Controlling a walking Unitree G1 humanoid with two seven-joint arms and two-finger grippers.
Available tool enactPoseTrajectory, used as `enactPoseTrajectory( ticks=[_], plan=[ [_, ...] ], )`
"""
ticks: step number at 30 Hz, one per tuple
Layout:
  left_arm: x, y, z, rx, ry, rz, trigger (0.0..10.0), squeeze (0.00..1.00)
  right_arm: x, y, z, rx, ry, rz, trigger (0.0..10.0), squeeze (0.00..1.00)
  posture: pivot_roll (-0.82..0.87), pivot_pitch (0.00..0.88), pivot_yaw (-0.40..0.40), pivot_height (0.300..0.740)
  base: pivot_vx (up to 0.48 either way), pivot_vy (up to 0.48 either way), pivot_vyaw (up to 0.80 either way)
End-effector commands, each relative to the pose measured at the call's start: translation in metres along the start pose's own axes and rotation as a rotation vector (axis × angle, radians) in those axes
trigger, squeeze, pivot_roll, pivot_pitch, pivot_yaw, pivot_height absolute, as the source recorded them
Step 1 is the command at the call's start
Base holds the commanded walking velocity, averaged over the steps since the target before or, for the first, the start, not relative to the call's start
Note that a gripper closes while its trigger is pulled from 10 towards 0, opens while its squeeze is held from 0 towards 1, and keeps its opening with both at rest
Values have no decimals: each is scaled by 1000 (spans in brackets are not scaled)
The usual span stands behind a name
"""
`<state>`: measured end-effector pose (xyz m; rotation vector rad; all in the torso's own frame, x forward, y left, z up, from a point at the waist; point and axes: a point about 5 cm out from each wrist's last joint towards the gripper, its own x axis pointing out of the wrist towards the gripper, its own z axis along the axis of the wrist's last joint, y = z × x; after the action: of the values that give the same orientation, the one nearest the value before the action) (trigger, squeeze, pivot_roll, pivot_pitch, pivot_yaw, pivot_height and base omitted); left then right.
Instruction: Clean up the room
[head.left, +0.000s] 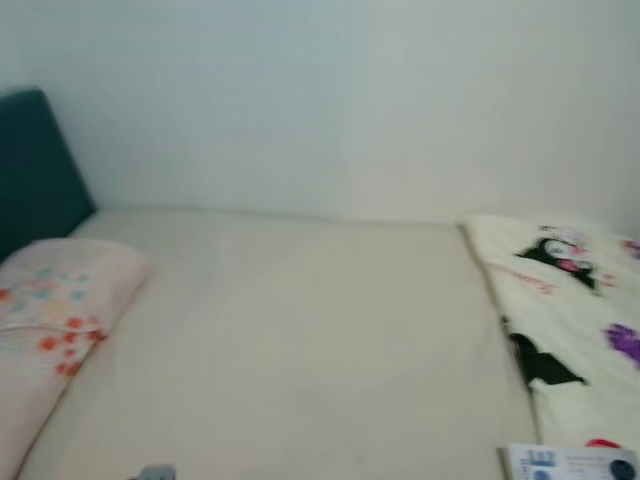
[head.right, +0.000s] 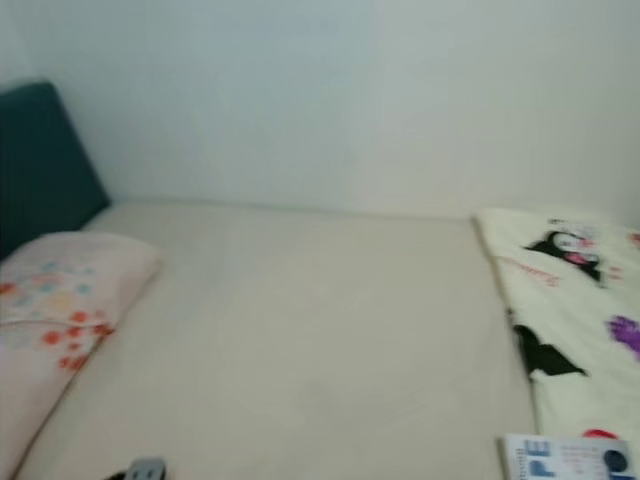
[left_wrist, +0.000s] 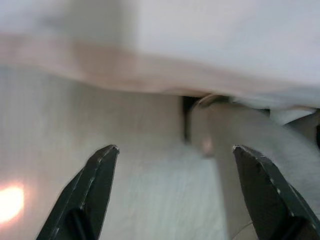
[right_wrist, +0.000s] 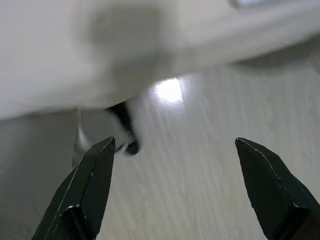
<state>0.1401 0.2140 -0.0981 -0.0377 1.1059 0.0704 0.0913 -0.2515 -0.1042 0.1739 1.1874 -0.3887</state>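
Cream bed (head.left: 300, 350), pillow (head.left: 50, 320) lengthwise leftward.

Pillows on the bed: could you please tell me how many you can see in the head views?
1. The floral pillow lies at the bed's left end, beside the dark headboard. More could be hidden under the printed blanket on the right.

The left end effector (left_wrist: 175, 192) had two long black fingers (left_wrist: 95, 195), flat-faced and tapering to blunt, chamfered tips. The right end effector (right_wrist: 172, 187) matched it, its fingers (right_wrist: 90, 195) finely textured.
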Motion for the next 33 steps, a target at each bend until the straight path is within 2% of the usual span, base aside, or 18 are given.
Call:
enactPoseTrajectory(
  ticks=[1,26,28,33],
  plan=[
    [0,-1,0,9,7,-8,10000,0,0,-2,3,5,-11,-2,10000,0,-19,0,7,740,0,-480,0],
    [0,-4,-3,25,21,-23,10000,0,0,0,-1,11,-1,10,10000,0,-24,0,11,740,0,-480,0],
    [0,-3,-4,26,22,-16,10000,0,0,1,0,22,-13,16,10000,0,-24,0,11,740,0,-480,0],
    [0,0,-5,13,26,25,10000,0,0,5,20,91,-106,65,10000,0,-29,0,13,740,0,0,0]
  ],
)
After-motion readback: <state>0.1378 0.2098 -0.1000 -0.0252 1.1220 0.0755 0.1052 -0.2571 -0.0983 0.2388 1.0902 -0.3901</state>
